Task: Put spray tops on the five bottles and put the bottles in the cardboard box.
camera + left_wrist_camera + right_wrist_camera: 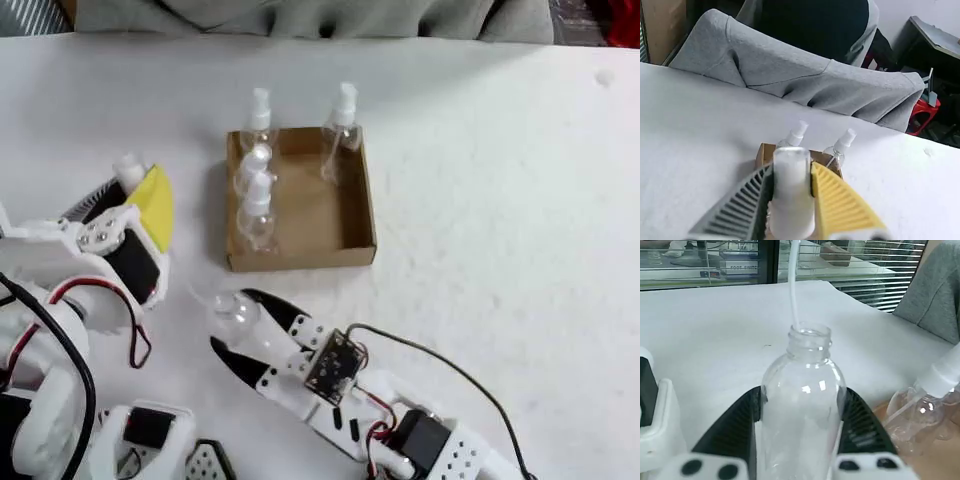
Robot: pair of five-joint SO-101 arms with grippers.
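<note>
From above, the cardboard box held four capped bottles; the fifth bottle was just outside it. In the left wrist view, the left jaws clamped a spray top. In the right wrist view, the right jaws gripped the uncapped fifth bottle.

Four capped bottles crowd the cardboard box, two along its left wall and two at the far wall, leaving bare floor in the near right part (the widest way in from above). Just before the box's near wall the right gripper clamps the fifth bottle, blocking that side. The left gripper, closed on a spray top, stands near the left wall. A thin tube hangs into the fifth bottle's open neck. White table lies open right of the box and behind it.
</note>
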